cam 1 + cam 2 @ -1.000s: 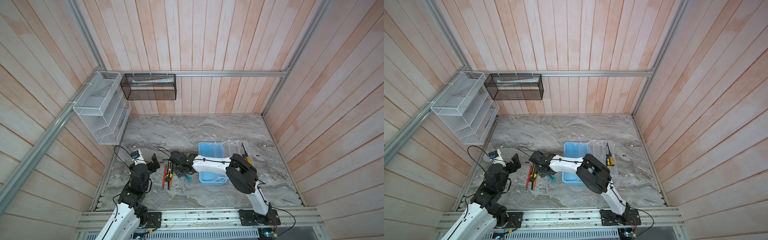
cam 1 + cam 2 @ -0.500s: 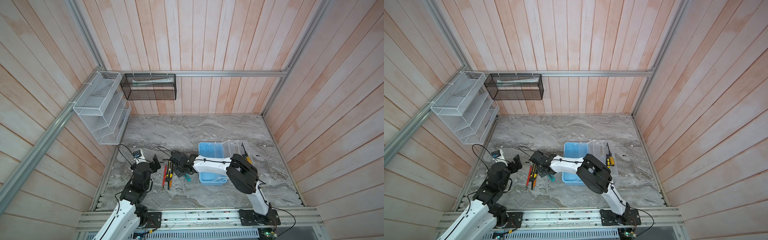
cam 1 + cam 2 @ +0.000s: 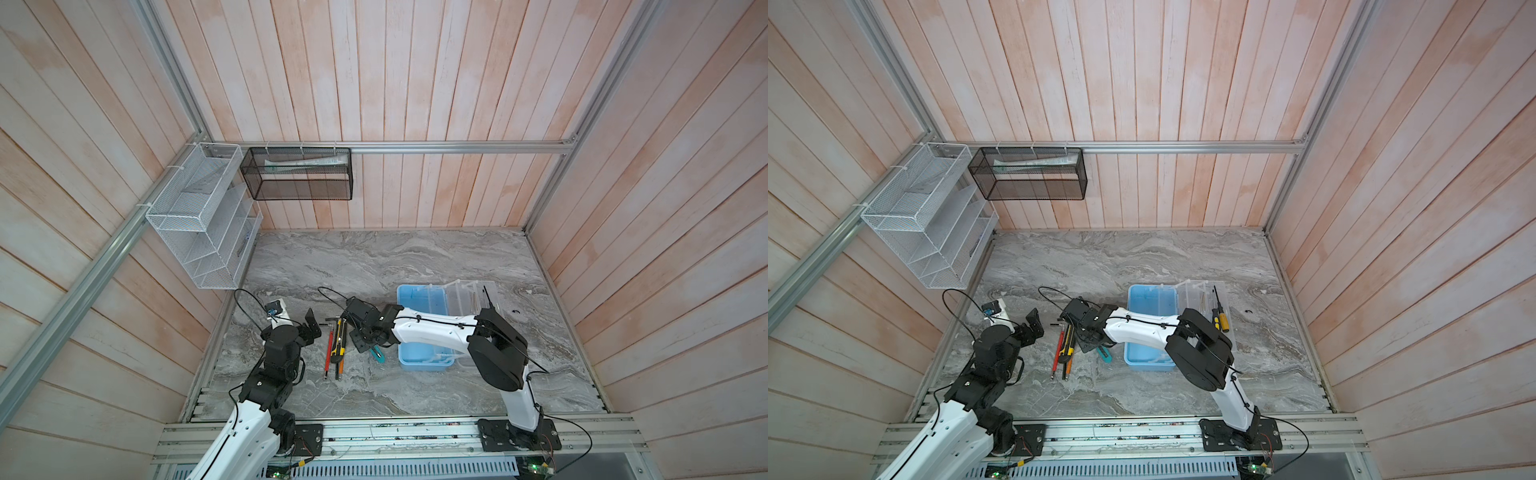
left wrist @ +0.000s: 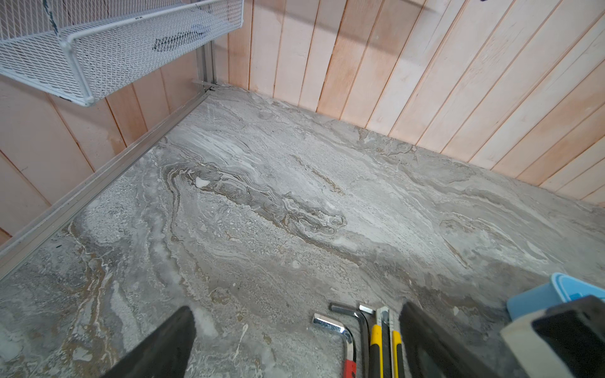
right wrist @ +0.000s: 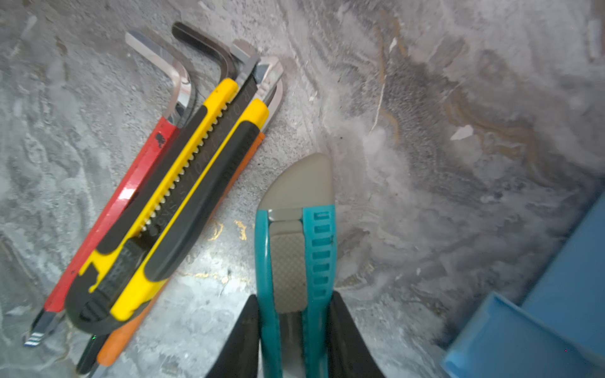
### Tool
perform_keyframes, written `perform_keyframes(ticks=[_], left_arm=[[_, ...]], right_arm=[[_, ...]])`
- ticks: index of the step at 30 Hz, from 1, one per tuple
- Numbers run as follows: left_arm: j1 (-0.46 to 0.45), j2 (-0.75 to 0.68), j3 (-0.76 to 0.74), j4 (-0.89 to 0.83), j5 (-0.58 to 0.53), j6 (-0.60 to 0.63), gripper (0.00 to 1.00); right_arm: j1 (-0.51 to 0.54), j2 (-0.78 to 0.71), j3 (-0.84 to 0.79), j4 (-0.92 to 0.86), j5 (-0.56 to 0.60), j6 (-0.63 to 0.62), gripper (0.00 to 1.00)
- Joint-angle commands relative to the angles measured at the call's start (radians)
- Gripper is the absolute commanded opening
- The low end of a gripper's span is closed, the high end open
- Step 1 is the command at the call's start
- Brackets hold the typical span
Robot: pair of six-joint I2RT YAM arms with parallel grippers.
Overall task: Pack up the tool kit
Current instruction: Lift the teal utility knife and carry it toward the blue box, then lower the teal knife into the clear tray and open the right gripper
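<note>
Half shut on teal knife (image 5: pixel 296 248) with right claw (image 5: pixel 294 314), just beside open box (image 3: pixel 419 299), likely for lifting in; left claw (image 4: pixel 296 327) wide, empty, near loose tools (image 5: pixel 170 203) on desk (image 4: pixel 262 196).

The table (image 3: pixel 374 257) is grey stone with wavy swirls, with white streaks and thin brown lines. The box (image 3: pixel 419 299) is light blue. The teal knife (image 5: pixel 296 248) has a grey middle with tiny criss-cross squares. The right claw (image 5: pixel 294 296) is black. The other knife (image 5: pixel 183 183) is yellow and black. The hex key (image 5: pixel 126 189) is red with a shiny silver end. The walls (image 3: pixel 415 83) are pale pink wood stripes — the rack (image 3: pixel 199 220) is white, the basket (image 3: pixel 299 178) black.
</note>
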Motion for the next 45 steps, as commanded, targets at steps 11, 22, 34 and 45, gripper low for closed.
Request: perform_keyframes(ticks=[11, 22, 34, 45], left_arm=[[0.007, -0.003, 0.001, 0.010, -0.009, 0.005, 0.99], [0.007, 0.004, 0.003, 0.011, -0.006, 0.006, 0.99], [0.007, -0.001, 0.002, 0.011, -0.004, 0.008, 0.99], [0.007, -0.001, 0.002, 0.013, -0.005, 0.008, 0.99]], right_arm=[[-0.069, -0.245, -0.031, -0.165, 0.161, 0.132, 0.00], [-0.178, -0.469, -0.211, -0.207, 0.273, 0.225, 0.00], [-0.250, -0.680, -0.479, -0.148, 0.346, 0.326, 0.00], [-0.287, -0.615, -0.512, -0.074, 0.308, 0.292, 0.00]])
